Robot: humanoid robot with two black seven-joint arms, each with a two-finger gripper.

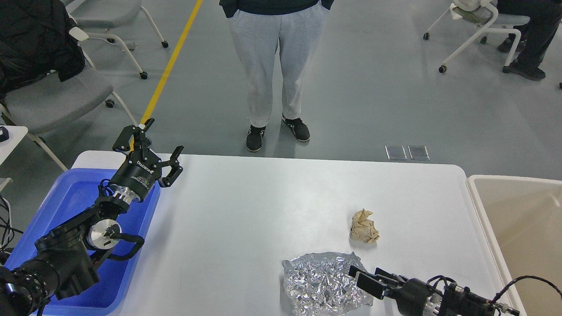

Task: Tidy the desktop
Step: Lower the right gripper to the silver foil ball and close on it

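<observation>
Filling the middle of the frame, the white tabletop [246, 210] carries a crumpled beige paper wad [364, 226] right of centre and a crushed foil sheet [322, 283] at the lower edge, partly cut off. The left pincer [151, 147], upper left, stands with fingers spread wide above the blue tray [66, 197]. The right pincer [366, 278], lower right, overlaps the foil; whether its fingers grip cannot be told. A beige bin [518, 228] is cropped at right.
</observation>
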